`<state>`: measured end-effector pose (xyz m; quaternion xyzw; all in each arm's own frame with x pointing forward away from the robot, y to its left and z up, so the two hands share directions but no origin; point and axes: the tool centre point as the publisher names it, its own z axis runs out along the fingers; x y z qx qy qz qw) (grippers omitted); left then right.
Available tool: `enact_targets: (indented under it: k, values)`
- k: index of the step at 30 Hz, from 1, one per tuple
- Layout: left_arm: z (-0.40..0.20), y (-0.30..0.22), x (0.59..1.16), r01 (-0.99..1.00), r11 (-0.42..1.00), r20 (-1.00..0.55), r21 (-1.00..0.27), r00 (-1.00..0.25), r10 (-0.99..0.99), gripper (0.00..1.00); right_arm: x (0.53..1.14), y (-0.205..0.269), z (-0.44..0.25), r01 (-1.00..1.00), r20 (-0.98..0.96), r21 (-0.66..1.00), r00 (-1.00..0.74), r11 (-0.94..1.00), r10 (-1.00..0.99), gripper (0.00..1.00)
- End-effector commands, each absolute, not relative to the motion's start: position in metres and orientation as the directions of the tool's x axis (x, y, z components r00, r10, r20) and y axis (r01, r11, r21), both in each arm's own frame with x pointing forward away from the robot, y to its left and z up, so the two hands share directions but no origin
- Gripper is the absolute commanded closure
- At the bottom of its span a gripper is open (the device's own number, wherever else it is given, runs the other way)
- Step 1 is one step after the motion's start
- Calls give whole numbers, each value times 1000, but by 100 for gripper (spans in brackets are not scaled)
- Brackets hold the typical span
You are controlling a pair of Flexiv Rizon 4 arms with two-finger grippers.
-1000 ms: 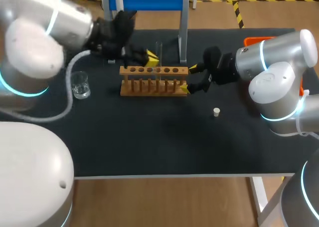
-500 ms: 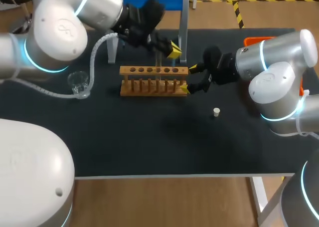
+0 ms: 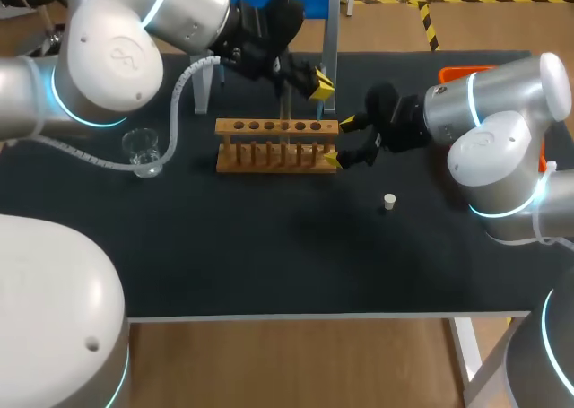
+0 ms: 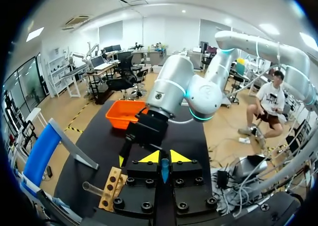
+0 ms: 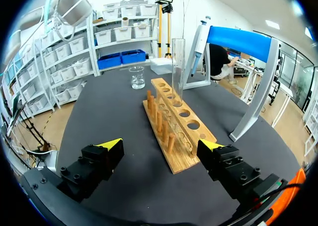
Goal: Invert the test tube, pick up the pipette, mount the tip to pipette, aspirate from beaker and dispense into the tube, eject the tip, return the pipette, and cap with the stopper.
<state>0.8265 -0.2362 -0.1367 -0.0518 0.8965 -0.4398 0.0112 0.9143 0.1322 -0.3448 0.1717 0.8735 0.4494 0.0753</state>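
Counter (image 3: 269,256): a flat black top with a pale front edge; everything for the task stands on it.
Rack (image 3: 276,143): a wooden rack with a row of holes, set across the back half of the counter.
Test tube (image 5: 178,62): clear glass, upright in a hole toward the middle of the rack, with nothing gripping it.
Left end effector (image 3: 318,85): hangs above and just behind the right part of the rack. Its yellow tips are drawn together with only a sliver of gap, and a thin blue object is held between them.
Right end effector (image 3: 339,141): released, its fingers spread wide. They straddle the right end of the rack, one tip on each side, and neither touches the wood.
Beaker (image 3: 143,152): a small clear glass, well left of the rack.
Stopper (image 3: 389,202): a small pale plug on its own, in front of the rack and to its right, below the right arm.
Pipette (image 5: 198,42): white, hanging on the stand.
Stand (image 5: 243,42): a blue bar on metal legs, at the back of the counter behind the rack.
Tray (image 3: 466,70): orange, at the far right corner, partly hidden by the right arm.
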Motion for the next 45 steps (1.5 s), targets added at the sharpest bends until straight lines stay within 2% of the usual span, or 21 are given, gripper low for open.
enact_targets:
  k: [1, 12, 19, 25, 36, 45]
  values:
    - [-136, -235, 827, -83, 609, 27, -789, -994, -102, 100, 914, 131, -345, 232, 23, 811, -930, 537, 367, 0]
    - [-136, -235, 827, -83, 609, 27, -789, -994, -102, 100, 911, 127, -341, 228, 20, 817, -929, 529, 370, 0]
    - [-136, -235, 827, -83, 609, 27, -789, -994, -102, 100, 881, 95, -301, 215, 39, 883, -919, 417, 392, 0]
    - [-136, -235, 827, -83, 609, 27, -789, -994, -102, 100, 855, 82, -272, 143, 46, 945, -948, 293, 316, 0]
    - [-136, -235, 827, -83, 609, 27, -789, -994, -102, 100, 836, 87, -247, 35, 6, 987, -984, 160, 180, 0]
    - [-136, -235, 827, -83, 609, 27, -789, -994, -102, 100, 828, 108, -215, -18, -28, 994, -996, 106, 86, 0]
